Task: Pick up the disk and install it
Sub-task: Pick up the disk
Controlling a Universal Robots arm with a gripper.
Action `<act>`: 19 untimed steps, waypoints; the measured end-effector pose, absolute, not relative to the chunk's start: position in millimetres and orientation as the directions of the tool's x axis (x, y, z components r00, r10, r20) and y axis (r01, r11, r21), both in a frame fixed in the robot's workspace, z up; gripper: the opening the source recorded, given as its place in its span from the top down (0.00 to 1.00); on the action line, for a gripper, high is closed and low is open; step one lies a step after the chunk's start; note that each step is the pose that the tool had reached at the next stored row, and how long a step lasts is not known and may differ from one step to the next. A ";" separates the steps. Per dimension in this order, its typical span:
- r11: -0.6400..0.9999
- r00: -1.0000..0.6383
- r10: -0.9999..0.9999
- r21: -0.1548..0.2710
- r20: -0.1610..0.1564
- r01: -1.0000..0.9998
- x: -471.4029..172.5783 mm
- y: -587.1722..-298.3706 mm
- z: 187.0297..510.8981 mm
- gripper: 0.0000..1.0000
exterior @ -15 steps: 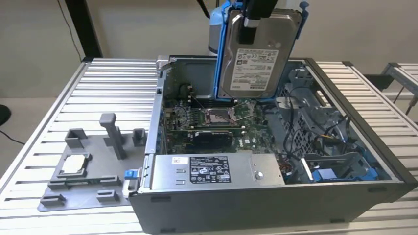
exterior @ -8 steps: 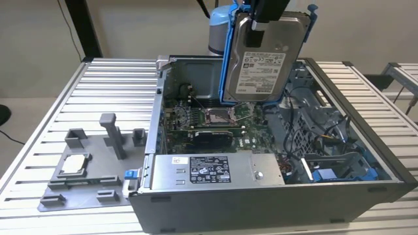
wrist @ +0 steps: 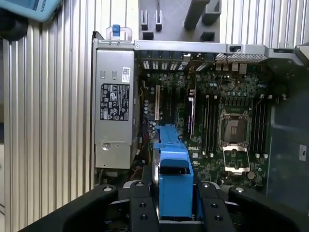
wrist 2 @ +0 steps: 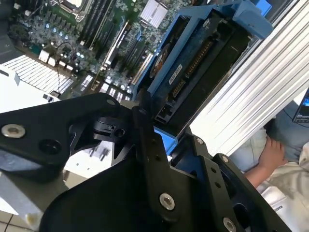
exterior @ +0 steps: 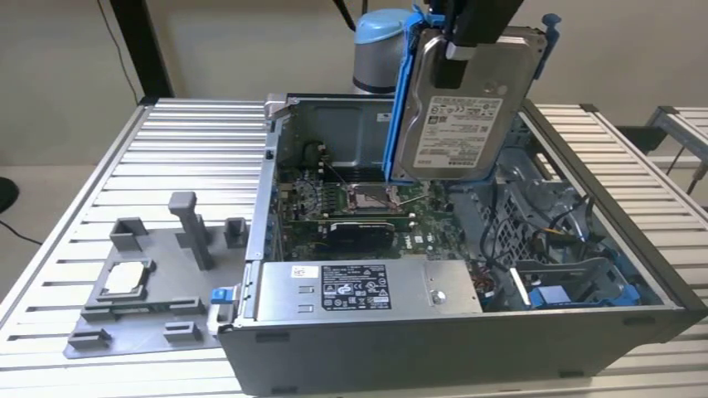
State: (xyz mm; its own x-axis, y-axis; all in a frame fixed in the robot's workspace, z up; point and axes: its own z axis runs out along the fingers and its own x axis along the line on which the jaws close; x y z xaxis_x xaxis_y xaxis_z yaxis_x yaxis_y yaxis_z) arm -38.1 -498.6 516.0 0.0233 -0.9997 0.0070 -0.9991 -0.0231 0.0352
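- Firstly, slatted metal table: carries everything below; bare ribs at the far side and at the exterior view's left.
- Open computer case: lying on its side on the table, interior exposed upward, near wall towards the exterior camera.
- Motherboard: on the case floor, in the half at the exterior view's left; seen from above in the first wrist view.
- Long grey box with black-and-white label: set along the near wall of the case.
- Grey fixture plate: flat on the table just beside the case, at the exterior view's left, with upright posts.
- Disk: raised above the far part of the case, standing nearly upright and slightly tilted, white label facing the exterior camera, blue rails along its edges, lower end over the motherboard; not seated in any bay.
- Gripper: clamped on the upper end of the disk, one black finger lying across the label face.
- Processor socket: on the motherboard, just below the disk's lower end in the exterior view.
- Small square silver chip: resting in a holder on the fixture plate.
- Person's hand: beyond the table edge in the second wrist view.
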 end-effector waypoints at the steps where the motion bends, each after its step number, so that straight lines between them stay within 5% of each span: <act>1: -0.023 0.023 -1.000 0.035 0.007 -0.999 -36.6 -500.3 516.0 1.00; 19: -0.023 0.023 -1.000 0.037 0.007 -0.999 -12.6 -528.2 516.0 1.00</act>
